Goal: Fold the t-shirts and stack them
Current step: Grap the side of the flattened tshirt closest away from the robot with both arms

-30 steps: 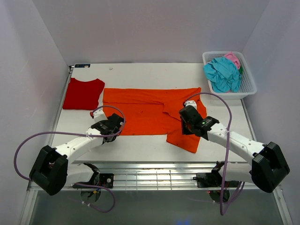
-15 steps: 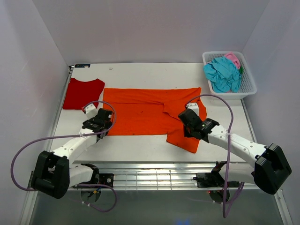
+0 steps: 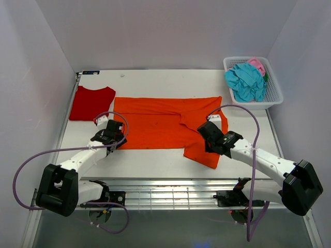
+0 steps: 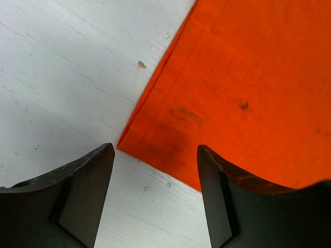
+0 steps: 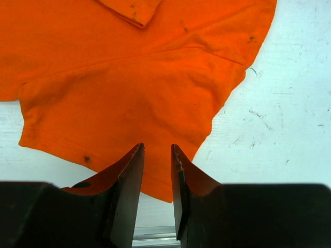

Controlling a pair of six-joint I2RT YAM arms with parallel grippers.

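Legible text: none. Orange shirt (image 4: 248, 62): faint dark marking (image 4: 184, 114) near the hem corner (perhaps print, too smudged to read).

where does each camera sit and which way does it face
Top external: above and behind the bases, facing down on the table; both arms show.
Left wrist: on the left arm, facing down at the orange t-shirt corner; its spread fingers show.
Right wrist: on the right arm, facing down at the same shirt's edge; its close-set fingers show.
Shared: all three see the orange t-shirt.
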